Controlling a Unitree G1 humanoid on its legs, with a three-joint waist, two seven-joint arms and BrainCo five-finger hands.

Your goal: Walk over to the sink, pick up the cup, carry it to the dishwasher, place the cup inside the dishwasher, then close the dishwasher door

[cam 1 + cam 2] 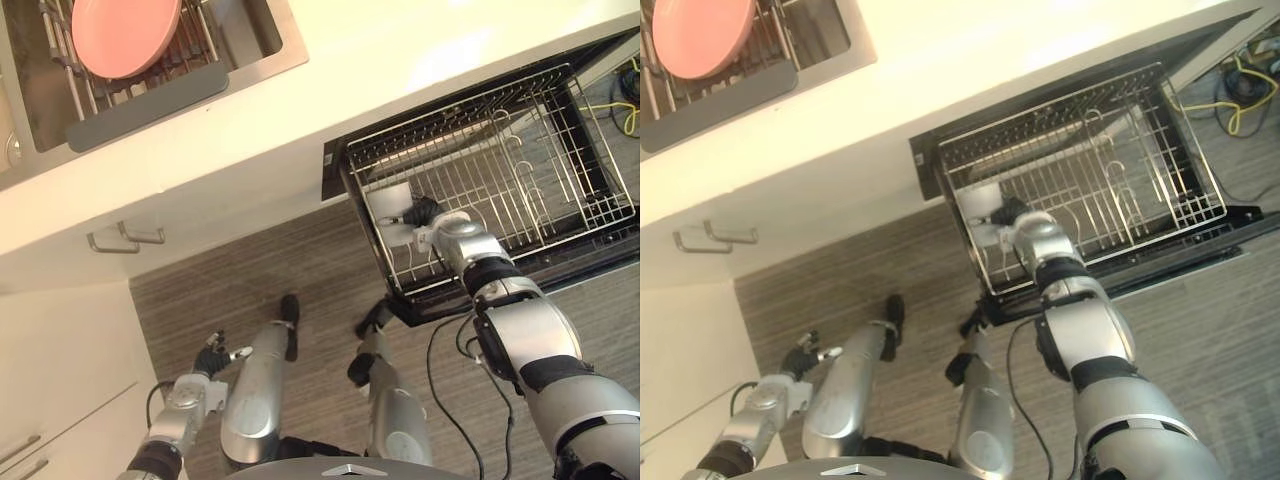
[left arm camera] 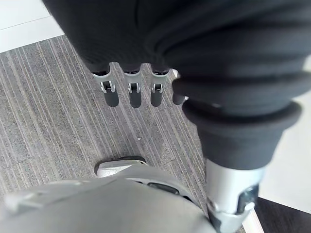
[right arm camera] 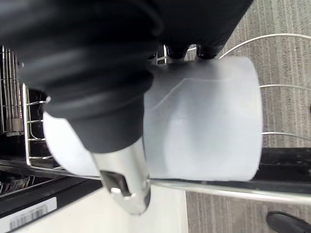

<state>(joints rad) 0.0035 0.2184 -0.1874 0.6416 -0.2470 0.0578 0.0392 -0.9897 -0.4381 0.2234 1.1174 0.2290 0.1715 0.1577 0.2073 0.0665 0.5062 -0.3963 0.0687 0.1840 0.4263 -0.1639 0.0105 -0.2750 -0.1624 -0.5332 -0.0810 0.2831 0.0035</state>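
The cup [image 1: 392, 204], white and plain with no writing on it, is in the right hand [image 1: 425, 211]. The thumb lies across its wall and the fingers curl round the far side. Hand and cup are inside the wire rack [image 1: 455, 108], at its 8 o'clock corner in the head view. The rack is pulled out of the dishwasher [image 1: 580, 255], which is at 2 o'clock.

A white label [image 3: 31, 213] with a barcode is on a dark edge by the rack; I cannot read its print.

At 11 o'clock, across the counter [image 1: 400, 60], is the sink [image 1: 270, 40] with a pink plate [image 1: 125, 30].

The left hand [image 1: 218, 355] hangs at 7 o'clock over the floor [image 1: 250, 270], fingers [image 2: 132, 94] straight and side by side, holding nothing.
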